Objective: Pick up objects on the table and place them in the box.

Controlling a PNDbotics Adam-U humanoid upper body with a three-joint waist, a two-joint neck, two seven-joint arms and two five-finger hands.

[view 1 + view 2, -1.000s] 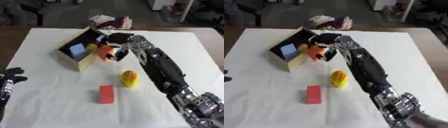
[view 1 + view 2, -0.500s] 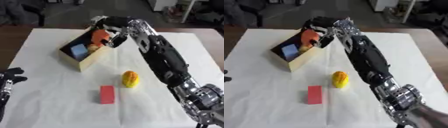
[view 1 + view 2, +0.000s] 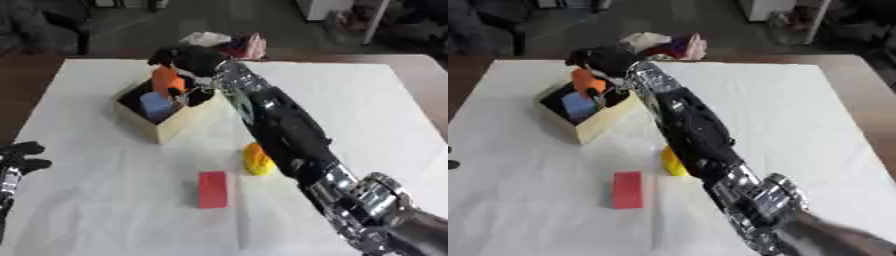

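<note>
Two items wait beside box (image 3: 166, 122) | your right hand (image 3: 194, 62) releases orange piece (image 3: 164, 80) over it | left hand (image 3: 19, 156) idle, relaxed.

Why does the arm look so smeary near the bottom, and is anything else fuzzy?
In the right eye view the right arm's lower end dissolves into grey blur; in the left eye view the right hand over the box is soft, while the red block stays fairly crisp.

A white-covered table (image 3: 367, 105) stands on a dark floor (image 3: 262, 20), brown edges showing.
</note>
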